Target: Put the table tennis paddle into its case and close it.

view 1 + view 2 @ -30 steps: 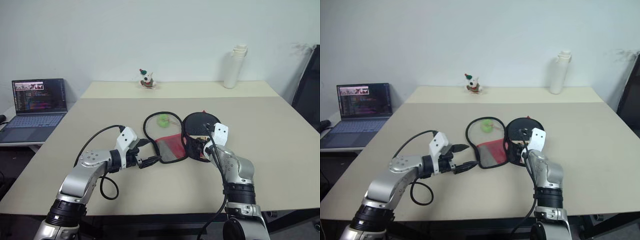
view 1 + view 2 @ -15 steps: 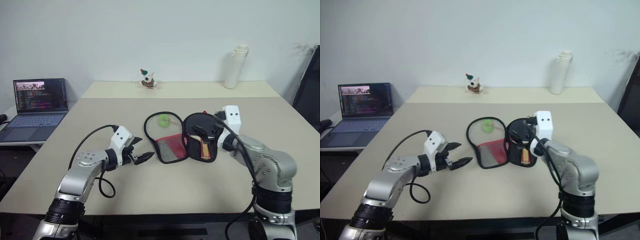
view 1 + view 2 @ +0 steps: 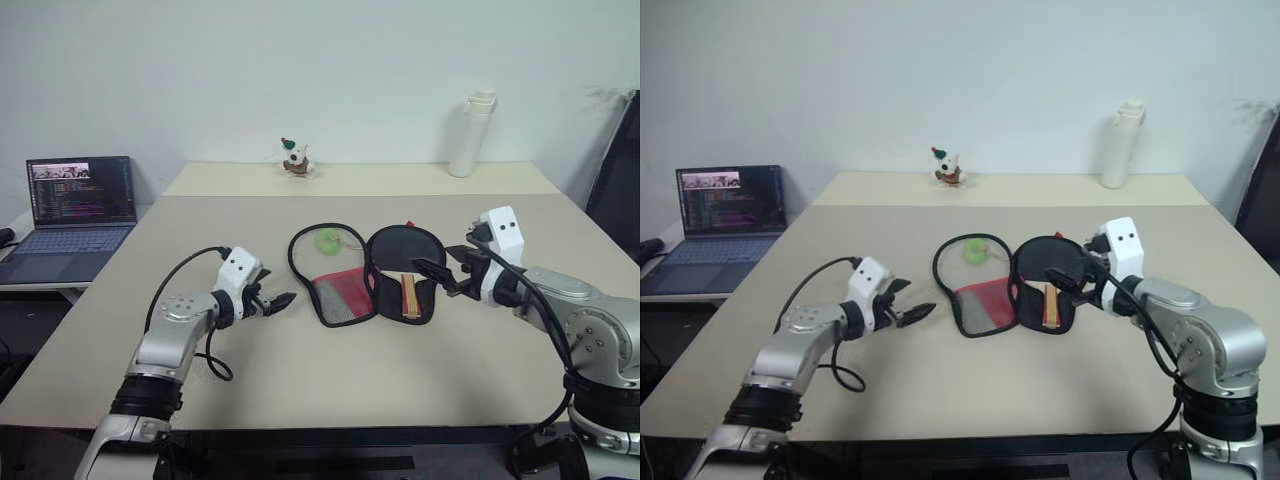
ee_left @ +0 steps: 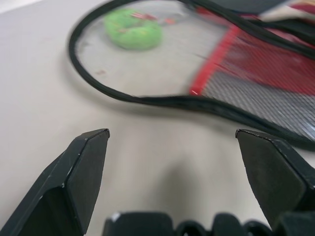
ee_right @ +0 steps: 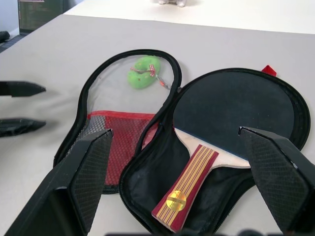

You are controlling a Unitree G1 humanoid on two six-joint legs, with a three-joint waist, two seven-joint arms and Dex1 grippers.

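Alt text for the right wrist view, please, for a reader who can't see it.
The table tennis paddle lies inside the right half of the unzipped case, black blade up, striped handle pointing toward the camera. The left half lies flat and open, with red mesh and a green pompom. The right end effector frames it with fingers wide open.

Left gripper [image 4: 172, 142]: pointing along the tabletop, its two black fingers [image 4: 78, 182] standing wide apart with nothing between them.
Case [image 4: 206, 98]: lying open on the table [image 4: 39, 98] just beyond the fingertips, black edging looping round a pale mesh panel and a red mesh panel.
Green pompom [image 4: 133, 32]: resting inside the loop, blurred.
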